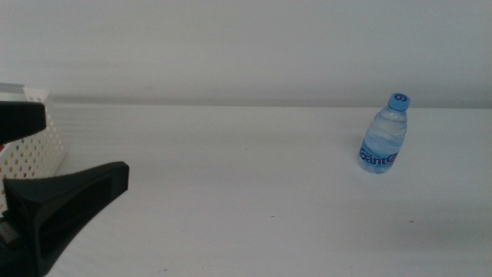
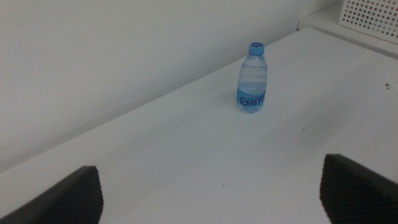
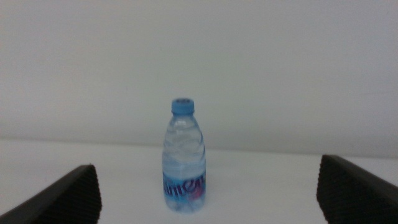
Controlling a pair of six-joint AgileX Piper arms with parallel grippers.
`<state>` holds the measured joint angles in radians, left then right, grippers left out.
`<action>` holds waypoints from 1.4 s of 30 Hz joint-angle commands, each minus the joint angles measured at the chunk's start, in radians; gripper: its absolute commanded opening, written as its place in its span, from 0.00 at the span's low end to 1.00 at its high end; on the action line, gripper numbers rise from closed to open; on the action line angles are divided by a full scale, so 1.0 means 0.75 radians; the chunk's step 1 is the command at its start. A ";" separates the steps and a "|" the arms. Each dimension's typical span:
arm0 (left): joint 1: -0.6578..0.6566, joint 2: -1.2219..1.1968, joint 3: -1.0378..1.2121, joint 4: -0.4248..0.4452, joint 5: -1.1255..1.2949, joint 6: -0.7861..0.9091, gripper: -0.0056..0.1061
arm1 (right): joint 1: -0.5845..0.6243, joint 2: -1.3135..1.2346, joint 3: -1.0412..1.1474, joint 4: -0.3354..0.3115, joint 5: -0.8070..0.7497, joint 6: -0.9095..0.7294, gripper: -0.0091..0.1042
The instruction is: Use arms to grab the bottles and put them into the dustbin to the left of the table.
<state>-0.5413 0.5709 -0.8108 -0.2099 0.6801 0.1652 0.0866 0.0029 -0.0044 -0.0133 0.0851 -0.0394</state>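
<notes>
A small clear water bottle (image 1: 383, 138) with a blue cap and blue label stands upright on the white table (image 1: 246, 192), right of centre. The white perforated dustbin (image 1: 32, 148) sits at the far left, and something red shows through its holes. My left gripper (image 1: 81, 146) hovers open beside the dustbin, far from the bottle (image 2: 252, 81). In its wrist view the left gripper (image 2: 211, 193) holds nothing. The right gripper (image 3: 208, 193) is open too, with the bottle (image 3: 184, 162) centred ahead of it and some way off. It is out of the middle view.
A plain white wall backs the table. In the left wrist view, a white perforated panel (image 2: 370, 15) stands beyond the table's edge, past the bottle.
</notes>
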 commanded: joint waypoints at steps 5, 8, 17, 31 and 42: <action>-0.008 -0.011 0.005 -0.010 -0.023 -0.007 0.89 | -0.009 0.174 0.055 0.033 -0.126 0.023 0.90; -0.008 -0.011 0.005 -0.010 -0.023 -0.007 0.89 | -0.009 0.329 0.055 0.033 -0.154 0.023 0.90; -0.008 -0.011 0.005 -0.010 -0.023 -0.007 0.89 | -0.009 0.781 0.050 0.018 -0.597 -0.090 0.90; -0.008 -0.011 0.005 -0.010 -0.023 -0.007 0.89 | -0.009 1.495 0.047 0.073 -1.405 -0.143 0.90; -0.008 -0.011 0.005 -0.010 -0.023 -0.007 0.89 | -0.009 1.936 -0.203 0.100 -1.436 -0.143 0.90</action>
<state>-0.5413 0.5709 -0.8108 -0.2099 0.6801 0.1652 0.0866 1.4147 -0.1326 0.0608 -0.9753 -0.1425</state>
